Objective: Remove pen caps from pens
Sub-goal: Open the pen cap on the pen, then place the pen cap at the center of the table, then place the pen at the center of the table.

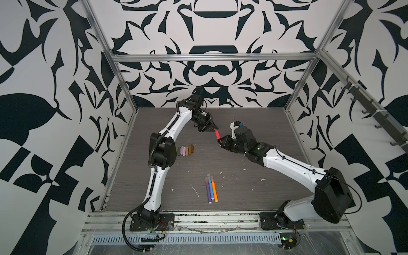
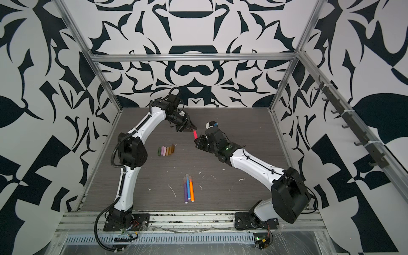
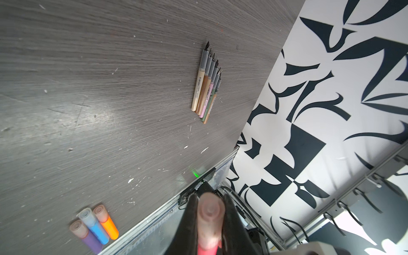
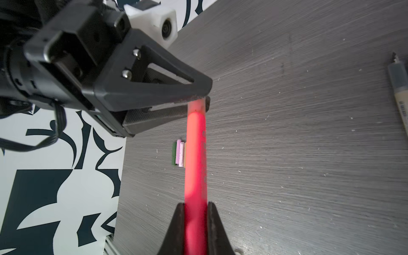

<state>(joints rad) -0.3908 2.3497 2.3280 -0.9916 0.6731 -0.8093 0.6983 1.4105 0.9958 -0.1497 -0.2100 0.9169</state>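
Right arm [image 1: 287, 164] looms closest in both top views, reaching over the grey table [image 1: 242, 198]; my right gripper [image 4: 195, 205] is clamped on the pink-red pen [image 4: 195, 159], held aloft mid-table; my left gripper [image 3: 210, 198] pinches that pen's translucent cap [image 3: 210, 213], not yet off; three capped bright pens [image 1: 212, 188] lie near the front edge; six thin uncapped pens [image 3: 206, 88] sit bunched together; loose caps [image 1: 186, 150] line up beside the left arm [image 1: 153, 183].
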